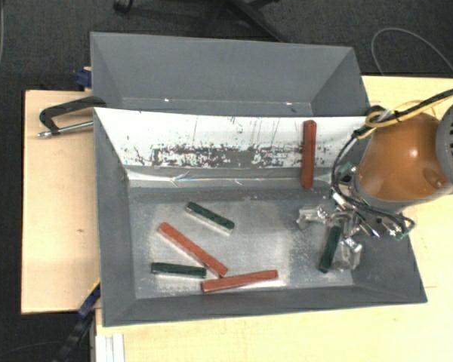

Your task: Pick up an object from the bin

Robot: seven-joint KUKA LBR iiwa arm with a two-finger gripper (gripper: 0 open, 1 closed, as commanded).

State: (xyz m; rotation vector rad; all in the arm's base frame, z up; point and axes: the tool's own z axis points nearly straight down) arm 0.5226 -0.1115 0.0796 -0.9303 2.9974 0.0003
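Note:
My gripper (331,234) is low in the right part of the bin, under the orange wrist cover. Its metal fingers (310,217) stand apart, so it is open. A dark green bar (329,252) lies on the bin floor between them, running towards the front wall. The bar looks to rest on the floor, not lifted. A red bar (308,154) leans upright against the back wall, just behind the gripper.
Further left on the floor lie a green bar (209,216), a long red bar (192,249), a dark green bar (178,270) and another red bar (240,280) near the front wall. The right wall is close beside the gripper.

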